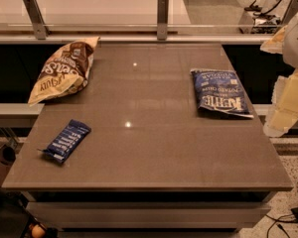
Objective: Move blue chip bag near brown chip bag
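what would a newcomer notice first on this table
The puffy brown chip bag at the far left corner of the table and the dark blue chip bag lying flat near the right edge stand out. A small blue bar wrapper lies front left, and the robot's pale hand hangs just off the right edge.

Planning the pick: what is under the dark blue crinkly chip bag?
The dark blue crinkly chip bag lies flat on the smooth brown table top; whatever is beneath it is covered. The pale gripper hangs beyond the table's right edge.
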Tool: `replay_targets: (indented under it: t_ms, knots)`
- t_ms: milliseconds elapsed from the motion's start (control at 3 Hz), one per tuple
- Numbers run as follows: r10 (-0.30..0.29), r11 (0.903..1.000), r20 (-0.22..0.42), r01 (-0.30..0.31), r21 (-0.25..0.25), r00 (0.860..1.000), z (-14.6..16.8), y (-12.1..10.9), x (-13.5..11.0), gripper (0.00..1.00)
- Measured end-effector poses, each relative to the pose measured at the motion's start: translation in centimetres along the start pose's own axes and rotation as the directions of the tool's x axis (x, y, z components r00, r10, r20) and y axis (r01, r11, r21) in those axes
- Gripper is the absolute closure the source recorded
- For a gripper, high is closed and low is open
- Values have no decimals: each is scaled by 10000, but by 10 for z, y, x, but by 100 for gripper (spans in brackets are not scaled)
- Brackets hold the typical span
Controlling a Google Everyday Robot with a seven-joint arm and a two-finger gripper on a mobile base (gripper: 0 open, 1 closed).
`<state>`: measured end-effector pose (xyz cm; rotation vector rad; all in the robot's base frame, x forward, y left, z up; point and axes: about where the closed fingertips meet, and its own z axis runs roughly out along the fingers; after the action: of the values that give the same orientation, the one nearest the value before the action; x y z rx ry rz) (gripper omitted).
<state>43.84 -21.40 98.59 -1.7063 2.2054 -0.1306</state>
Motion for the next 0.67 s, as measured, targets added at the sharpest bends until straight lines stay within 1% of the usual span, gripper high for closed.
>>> replay_targets:
  t_ms: [333,667]
  knots:
    - [33,10000,114,-33,3,9999,4,-8,-1,0]
    - [327,9994,489,-324,-73,9983,27,-38,-2,0]
